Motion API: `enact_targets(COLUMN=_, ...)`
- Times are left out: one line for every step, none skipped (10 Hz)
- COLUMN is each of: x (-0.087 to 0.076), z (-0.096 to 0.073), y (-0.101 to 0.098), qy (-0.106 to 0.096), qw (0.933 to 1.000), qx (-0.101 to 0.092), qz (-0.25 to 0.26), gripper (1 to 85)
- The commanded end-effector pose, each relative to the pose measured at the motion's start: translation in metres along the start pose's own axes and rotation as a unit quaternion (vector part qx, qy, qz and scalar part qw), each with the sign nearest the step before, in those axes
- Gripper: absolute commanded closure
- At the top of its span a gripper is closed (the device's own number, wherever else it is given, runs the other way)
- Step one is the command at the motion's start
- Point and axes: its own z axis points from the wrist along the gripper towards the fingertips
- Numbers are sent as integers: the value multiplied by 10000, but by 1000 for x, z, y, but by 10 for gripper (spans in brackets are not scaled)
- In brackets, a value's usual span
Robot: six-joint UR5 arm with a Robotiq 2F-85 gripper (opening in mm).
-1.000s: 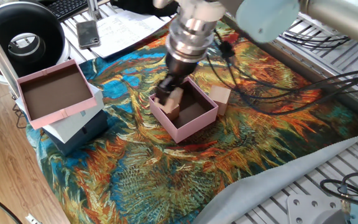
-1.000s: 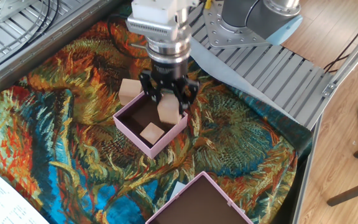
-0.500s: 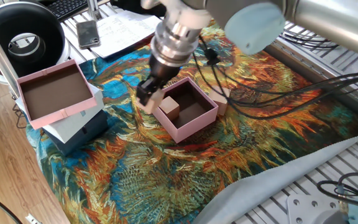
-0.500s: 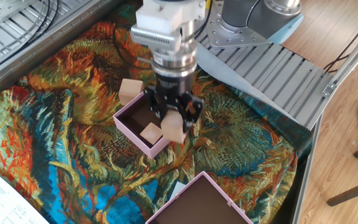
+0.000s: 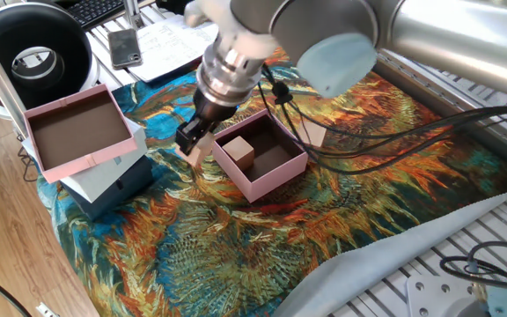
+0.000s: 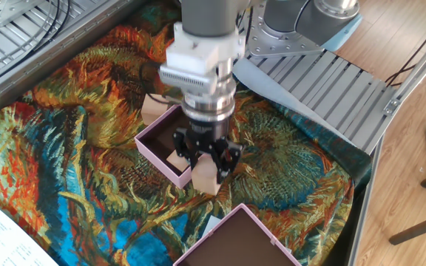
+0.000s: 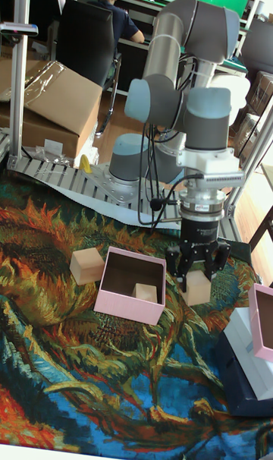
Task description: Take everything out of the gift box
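Colourful sunflower-print cloth (image 5: 324, 220) covers the table, wrinkled, with plenty of bare fabric toward its near edge in one fixed view. Grey ribbed aluminium rails (image 6: 331, 81) border the cloth. Silver-and-grey UR5 arm (image 7: 182, 65) reaches down over the middle of the cloth. Larger shallow pink tray with brown inside (image 5: 73, 132) sits on a white and navy box (image 5: 113, 185) at the cloth's edge, well apart from the arm in one fixed view but near the gripper in the tall fixed view. Small square pale-pink cardboard gift box (image 7: 129, 304), dark brown inside, sits mid-cloth, open on top. Black three-finger gripper (image 7: 197, 274) hangs just outside the box wall on the tray side, fingers clamped on a light-tan wooden cube (image 7: 198, 288), cube close to the cloth; contact unclear. Second tan cube (image 7: 145, 292) lies inside the box by the wall nearest the gripper. Third tan cube (image 7: 86, 266) rests on the cloth, just beside the opposite wall.
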Motion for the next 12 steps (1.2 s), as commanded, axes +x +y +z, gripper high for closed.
enact_targets(x=5, z=23, y=-10, qy=157, qw=9997, qx=160, qz=-21, gripper=650)
enact_targets(x=7, z=25, y=-11, qy=190, qw=9997, qx=167, qz=6, gripper=650)
enact_targets(x=4, z=27, y=-9, qy=138, qw=9998, qx=120, qz=7, gripper=647)
enact_targets(x=4, z=29, y=-13, qy=149, qw=9997, qx=185, qz=-66, gripper=647)
enact_targets(x=4, z=31, y=-10, qy=138, qw=9998, qx=120, qz=-1, gripper=647)
enact_targets(x=2, z=33, y=-5, qy=103, qw=9999, qx=22, qz=66, gripper=647)
enact_targets(x=7, z=33, y=0, qy=205, qw=9997, qx=-73, qz=109, gripper=647)
enact_targets(x=8, z=33, y=-3, qy=220, qw=9997, qx=-16, qz=70, gripper=633)
enact_targets(x=9, z=33, y=-4, qy=235, qw=9997, qx=10, qz=31, gripper=593)
enact_targets(x=9, z=34, y=-6, qy=253, qw=9997, qx=43, qz=-32, gripper=560)
enact_targets(x=9, z=36, y=-7, qy=246, qw=9997, qx=43, qz=-86, gripper=530)
enact_targets(x=8, z=38, y=-10, qy=233, qw=9996, qx=77, qz=-148, gripper=500)
